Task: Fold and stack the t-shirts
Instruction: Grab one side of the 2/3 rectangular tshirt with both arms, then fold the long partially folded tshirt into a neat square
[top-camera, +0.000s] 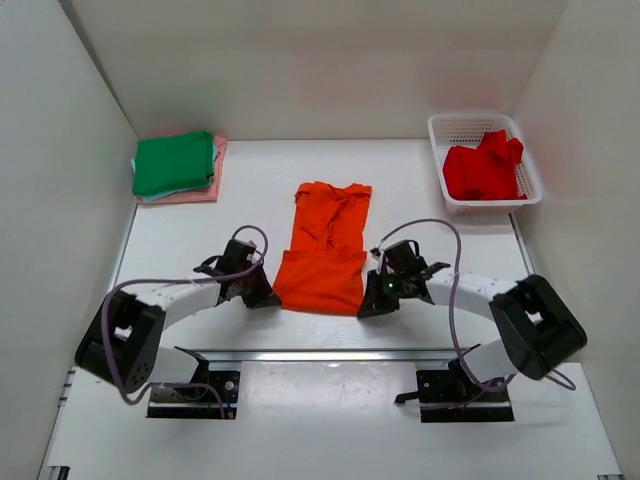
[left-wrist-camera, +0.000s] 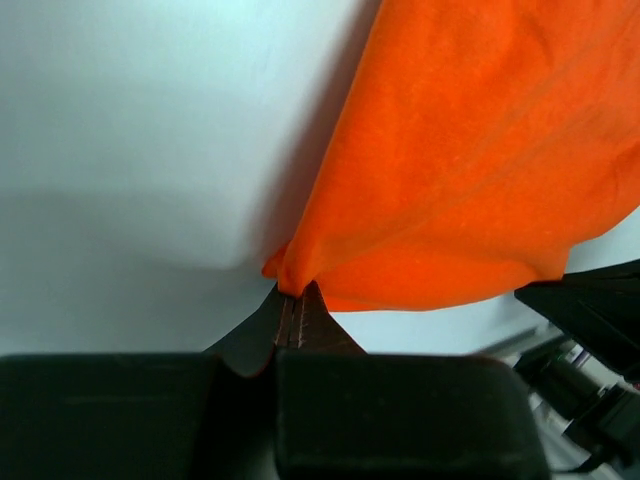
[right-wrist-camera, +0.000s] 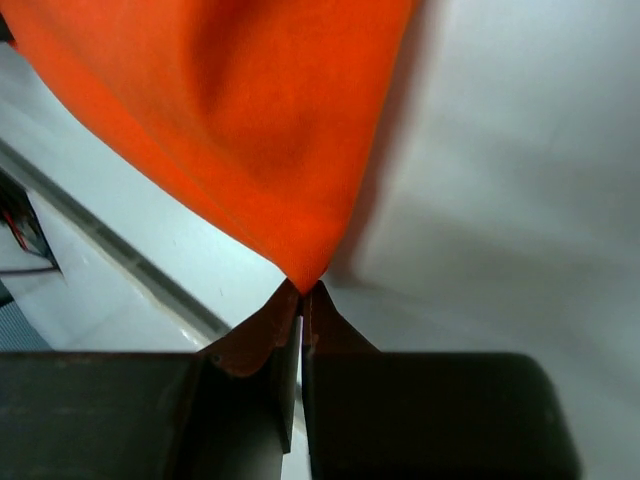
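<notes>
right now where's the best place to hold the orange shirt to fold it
Its two near hem corners, one per arm, from the near side. The orange shirt lies lengthwise with its hem toward the arms, so those corners lift it evenly; left fingers and right fingers pinch there.

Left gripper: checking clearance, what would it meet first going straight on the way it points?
The orange t-shirt: the left gripper is shut on its corner and the cloth spreads directly ahead; depth beyond it is unclear.
</notes>
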